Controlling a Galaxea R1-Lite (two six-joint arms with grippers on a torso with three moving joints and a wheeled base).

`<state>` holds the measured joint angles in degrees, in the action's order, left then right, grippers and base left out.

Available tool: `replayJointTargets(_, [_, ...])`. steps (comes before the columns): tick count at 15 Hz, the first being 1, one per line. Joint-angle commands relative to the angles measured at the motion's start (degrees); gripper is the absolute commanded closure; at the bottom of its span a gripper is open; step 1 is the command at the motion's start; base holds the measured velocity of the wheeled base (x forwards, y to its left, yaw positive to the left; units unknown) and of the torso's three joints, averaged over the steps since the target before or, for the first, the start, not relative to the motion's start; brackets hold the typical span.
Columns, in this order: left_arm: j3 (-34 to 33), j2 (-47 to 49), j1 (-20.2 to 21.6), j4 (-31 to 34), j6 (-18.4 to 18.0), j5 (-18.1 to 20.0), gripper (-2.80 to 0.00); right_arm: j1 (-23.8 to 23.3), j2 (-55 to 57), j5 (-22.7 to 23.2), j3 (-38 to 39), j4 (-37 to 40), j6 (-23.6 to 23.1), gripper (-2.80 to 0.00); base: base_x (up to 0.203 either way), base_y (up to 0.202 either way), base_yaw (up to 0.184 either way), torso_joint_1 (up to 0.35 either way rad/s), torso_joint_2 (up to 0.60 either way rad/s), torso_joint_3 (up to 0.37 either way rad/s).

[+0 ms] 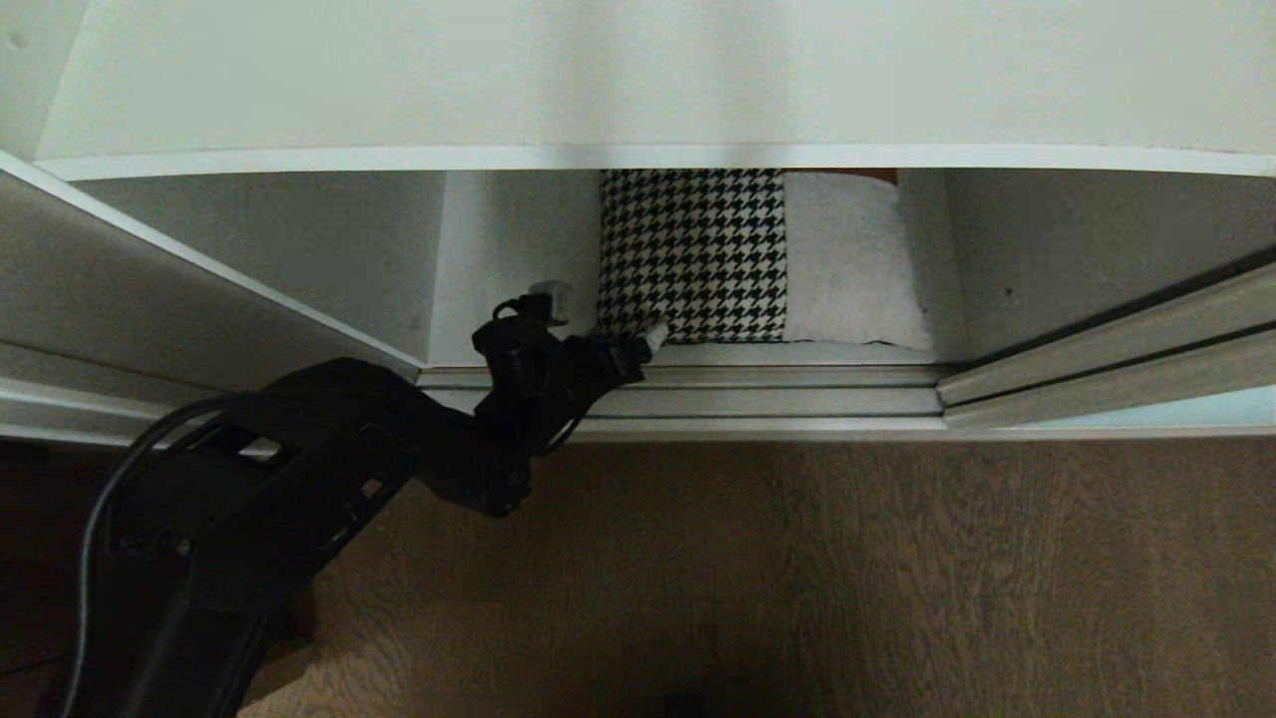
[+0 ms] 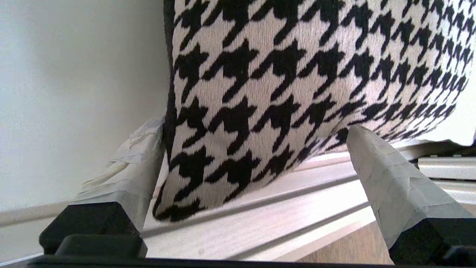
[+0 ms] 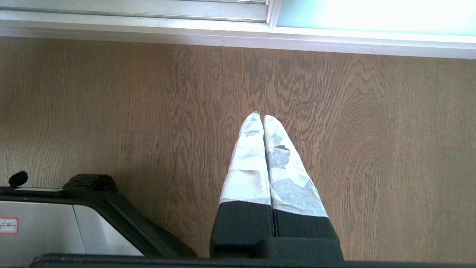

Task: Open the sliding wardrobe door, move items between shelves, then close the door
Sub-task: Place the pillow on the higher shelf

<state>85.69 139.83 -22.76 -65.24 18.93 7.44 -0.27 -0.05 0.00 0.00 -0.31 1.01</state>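
Houndstooth cushion (image 2: 282,93) corner, between spread fingers (image 2: 386,186)

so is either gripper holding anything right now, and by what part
Nothing is held. The left gripper is open, its fingers on either side of the cushion's lower houndstooth corner. The right gripper is shut on nothing above the floor.

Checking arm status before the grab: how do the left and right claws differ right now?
The left claw is open at the cushion's corner; the right claw is shut, holding nothing. Left reaches into the wardrobe; right hangs over the wood floor. Both have taped fingertips.
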Motion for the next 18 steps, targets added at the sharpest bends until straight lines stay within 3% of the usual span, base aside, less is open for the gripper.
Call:
replayJointTargets(1, [-0.33, -0.26, 0.08, -0.41, 0.11, 0.03, -2.80, 0.00, -0.04, 0.00, 0.00, -0.04, -0.05, 0.00, 0.000, 0.000, 0.000, 0.000, 0.00, 0.000])
replayJointTargets(2, [0.15, 0.01, 0.06, -0.34, 0.07, -0.02, -0.93, 0.00, -0.04, 0.00, 0.02, -0.04, -0.01, 0.00, 0.000, 0.000, 0.000, 0.000, 0.00, 0.000])
replayJointTargets(3, [0.55, 0.36, 0.08, -0.30, 0.05, -0.05, 0.00, 0.00, -0.04, 0.00, 0.05, -0.04, -0.05, 0.00, 0.000, 0.000, 0.000, 0.000, 0.00, 0.000])
replayJointTargets(10, [-0.27, 0.16, 0.44, -0.41, 0.05, -0.05, 0.00, 0.00, -0.04, 0.00, 0.00, -0.04, -0.03, 0.00, 0.000, 0.000, 0.000, 0.000, 0.00, 0.000])
replayJointTargets(15, [-11.40, -7.40, 0.37, 0.62, 0.67, 1.84, 0.00, 0.00, -0.04, 0.00, 0.00, -0.04, -0.02, 0.00, 0.000, 0.000, 0.000, 0.000, 0.00, 0.000])
replayJointTargets(18, [-15.78, -13.23, -0.36, 4.87, 0.77, 2.94, 0.00, 0.00, -0.04, 0.00, 0.00, -0.04, -0.04, 0.00, 0.000, 0.000, 0.000, 0.000, 0.00, 0.000])
